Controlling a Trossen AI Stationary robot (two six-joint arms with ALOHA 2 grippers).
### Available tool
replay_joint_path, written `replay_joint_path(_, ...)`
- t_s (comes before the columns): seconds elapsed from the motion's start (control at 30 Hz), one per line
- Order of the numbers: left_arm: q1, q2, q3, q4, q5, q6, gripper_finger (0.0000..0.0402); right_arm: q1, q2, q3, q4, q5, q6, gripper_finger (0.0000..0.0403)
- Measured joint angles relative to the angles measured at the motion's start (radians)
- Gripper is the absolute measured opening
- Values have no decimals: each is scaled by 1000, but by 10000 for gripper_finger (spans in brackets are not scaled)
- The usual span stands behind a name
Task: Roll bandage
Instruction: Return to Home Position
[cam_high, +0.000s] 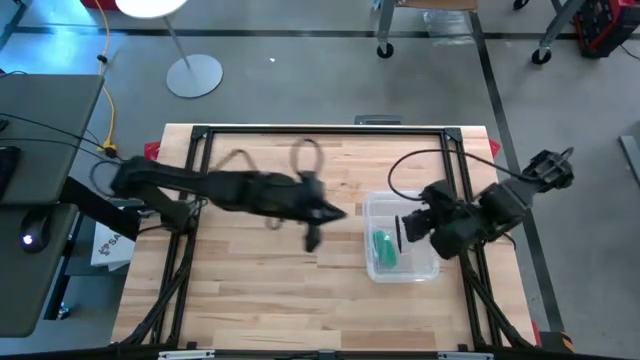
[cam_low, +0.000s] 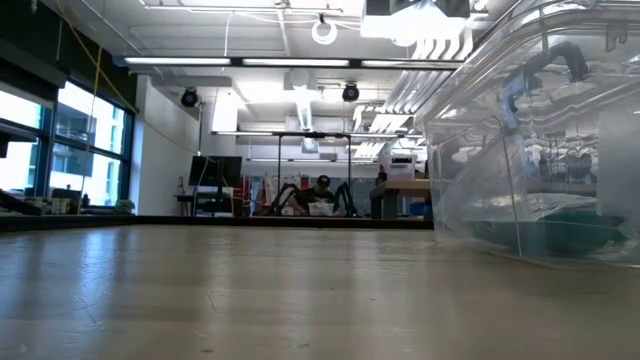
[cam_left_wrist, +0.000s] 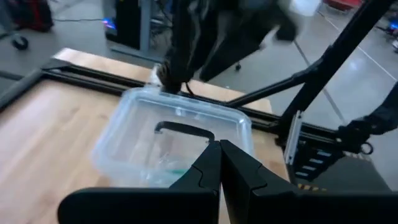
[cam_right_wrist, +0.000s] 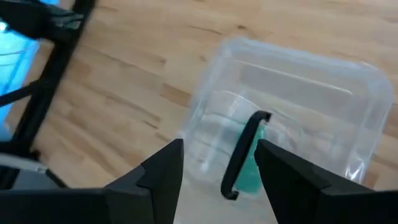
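Observation:
The green bandage (cam_high: 382, 250) is a small roll lying inside a clear plastic box (cam_high: 420, 205) with a black handle (cam_right_wrist: 242, 155), on the table's right half. In the right wrist view the bandage (cam_right_wrist: 252, 171) shows through the lid under the handle. My right gripper (cam_right_wrist: 219, 146) is open above the box, its fingers to either side of the handle and clear of it. My left gripper (cam_left_wrist: 220, 163) is shut with nothing between its fingers. It hangs over the table's middle (cam_high: 325, 215), left of the box (cam_left_wrist: 186, 102).
A black frame (cam_high: 320, 131) runs around the table, and looped cables (cam_high: 305, 155) are attached to my arms. Bare wood (cam_high: 240, 290) lies at the near left. In the low view the box (cam_low: 540, 150) fills the right side.

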Motion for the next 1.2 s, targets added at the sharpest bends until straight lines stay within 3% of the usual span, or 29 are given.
replay_joint_path(0.1, 46, 125, 0, 110, 64, 5, 0, 50, -8, -12, 0, 27, -5, 195)
replay_joint_path(0.3, 124, 356, -1, 356, 184, -132, 0, 147, -53, -219, -24, -117, 129, 184)
replay_joint_path(0.4, 149, 454, -1, 451, 258, -226, 0, 184, -114, -382, 77, -132, 229, 177)
replay_joint_path(0.53, 179, 536, 5, 458, 298, -324, 0, 194, -185, -576, 276, -121, 244, 169)
replay_joint_path(0.7, 208, 528, 6, 414, 301, -352, 0, 186, -194, -621, 328, -39, 211, 164)
replay_joint_path(0.8, 221, 487, -1, 365, 263, -324, 0, 175, -196, -575, 221, 28, 171, 164)
replay_joint_path(0.97, 250, 376, -4, 233, 188, -252, 0, 115, -208, -470, 87, 24, 114, 164)
replay_joint_path(1.2, 247, 203, -1, 64, 131, -153, 0, 53, -209, -341, 92, 51, -68, 164)
